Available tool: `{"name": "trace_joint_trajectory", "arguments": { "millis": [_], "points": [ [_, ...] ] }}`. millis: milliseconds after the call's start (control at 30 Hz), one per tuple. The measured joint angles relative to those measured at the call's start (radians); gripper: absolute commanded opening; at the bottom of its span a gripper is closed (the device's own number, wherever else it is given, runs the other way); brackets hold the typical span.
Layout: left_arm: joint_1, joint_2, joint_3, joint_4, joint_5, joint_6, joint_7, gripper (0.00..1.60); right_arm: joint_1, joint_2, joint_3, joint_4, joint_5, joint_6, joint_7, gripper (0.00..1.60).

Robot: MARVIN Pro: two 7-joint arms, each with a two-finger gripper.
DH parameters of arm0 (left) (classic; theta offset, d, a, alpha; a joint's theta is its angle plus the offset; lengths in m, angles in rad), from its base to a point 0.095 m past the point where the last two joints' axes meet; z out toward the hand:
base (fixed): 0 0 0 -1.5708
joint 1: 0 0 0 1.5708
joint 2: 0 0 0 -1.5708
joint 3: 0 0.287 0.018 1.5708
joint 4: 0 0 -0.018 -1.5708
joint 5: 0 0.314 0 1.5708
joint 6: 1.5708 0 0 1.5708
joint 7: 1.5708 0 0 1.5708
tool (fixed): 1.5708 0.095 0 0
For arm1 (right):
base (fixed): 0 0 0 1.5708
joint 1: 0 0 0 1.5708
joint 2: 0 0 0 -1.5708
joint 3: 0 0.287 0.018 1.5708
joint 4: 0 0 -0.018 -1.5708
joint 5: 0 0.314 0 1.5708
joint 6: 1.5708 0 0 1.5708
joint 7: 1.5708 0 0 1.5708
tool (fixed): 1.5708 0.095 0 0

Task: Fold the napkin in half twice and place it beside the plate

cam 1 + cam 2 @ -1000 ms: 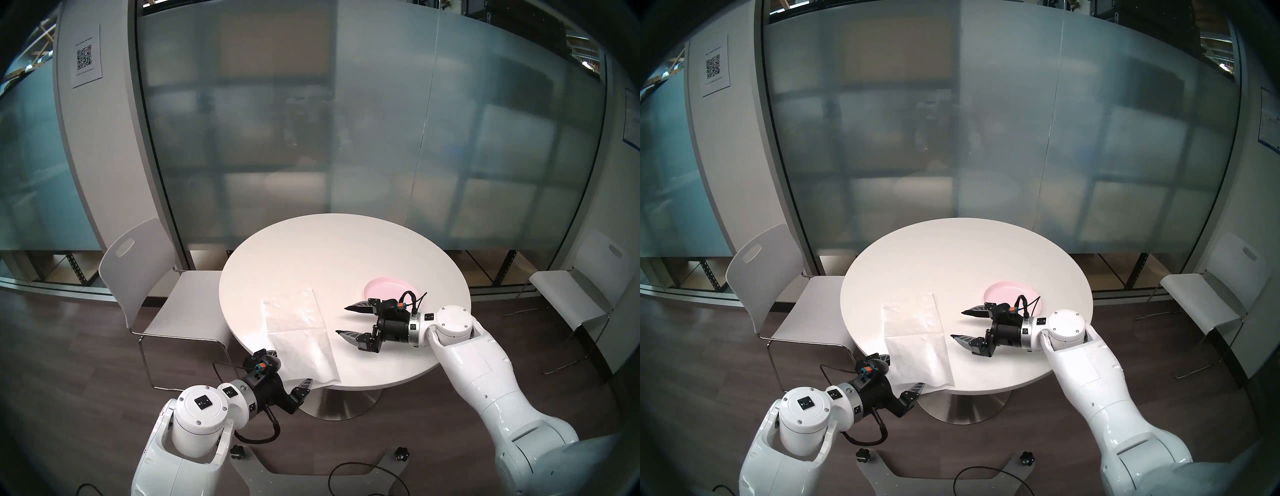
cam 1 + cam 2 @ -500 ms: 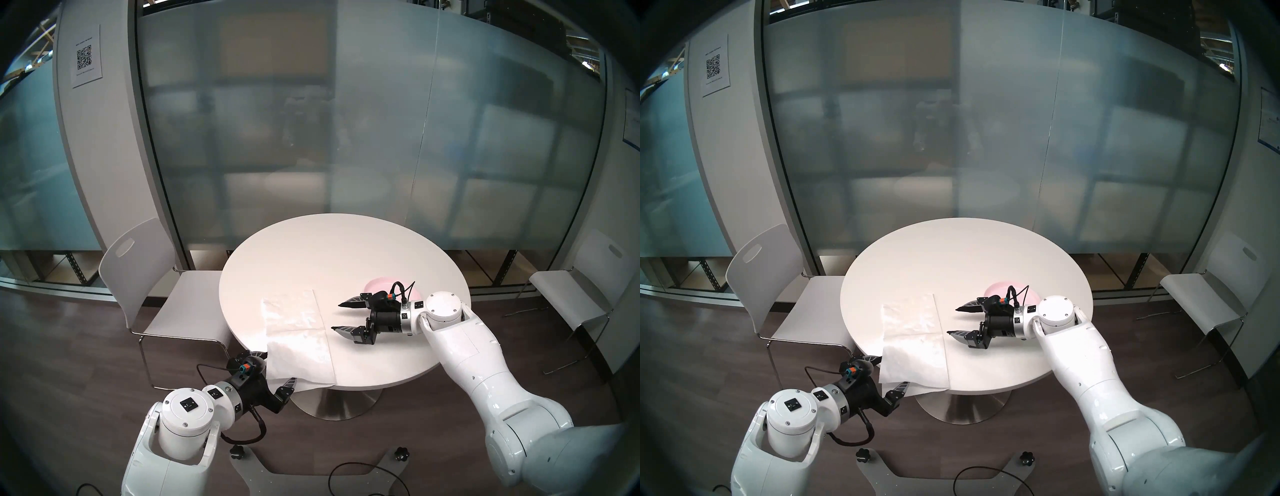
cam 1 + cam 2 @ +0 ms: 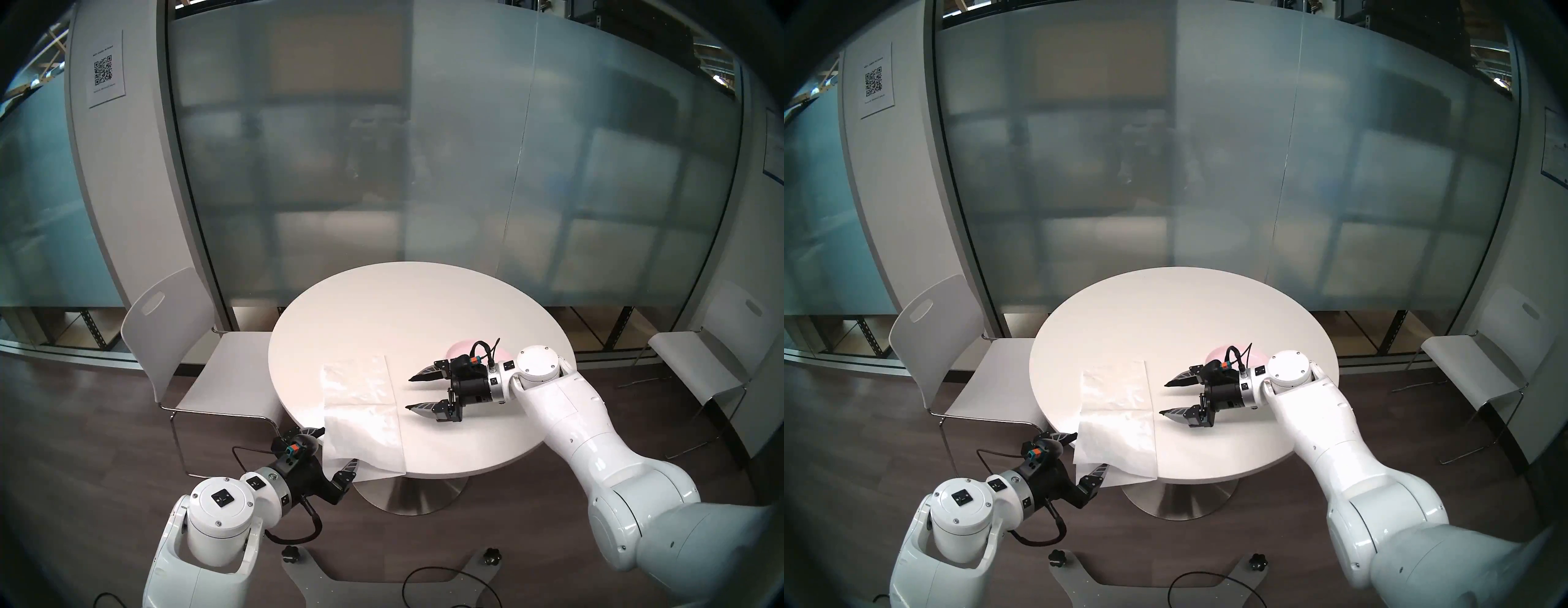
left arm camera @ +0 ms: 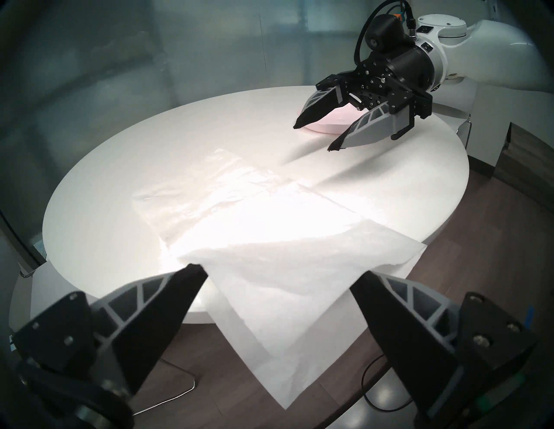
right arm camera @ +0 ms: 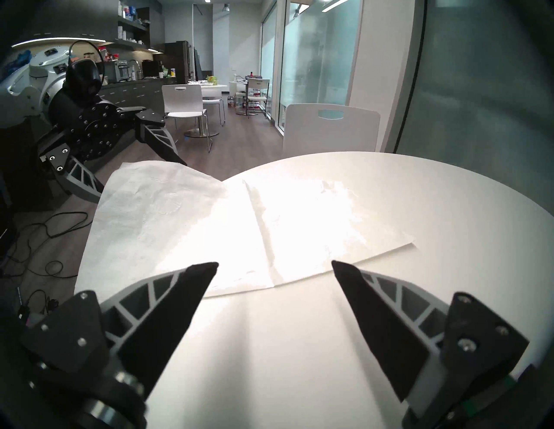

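**Napkin overhang: slip risk before 2nd fold**

Napkin (image 3: 362,407) lies as a long strip on table (image 3: 424,305), near end draped off the edge. L gripper (image 4: 278,269) wide open astride that end, nothing held. R gripper (image 3: 408,394) open, empty, just beside napkin. Plate (image 3: 460,347) mostly hidden behind R wrist. Risk: a loose pinch could drag the paper off the table. QR sheet (image 3: 103,70) on wall, text illegible.
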Motion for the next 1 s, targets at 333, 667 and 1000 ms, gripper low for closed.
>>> {"name": "trace_joint_trajectory", "arguments": {
  "millis": [333, 667, 1000],
  "points": [
    [0.023, -0.004, 0.016, -0.009, -0.003, -0.002, 0.005, 1.6, 0.085, -0.052, -0.049, 0.148, -0.044, -0.087, 0.024, 1.26],
    [0.042, -0.005, 0.02, -0.022, -0.008, -0.007, 0.008, 1.6, 0.158, -0.098, -0.083, 0.28, -0.093, -0.161, 0.029, 1.19],
    [0.059, -0.003, 0.021, -0.038, -0.014, -0.014, -0.003, 1.6, 0.222, -0.136, -0.092, 0.398, -0.122, -0.19, 0.007, 1.16]
  ]
}}
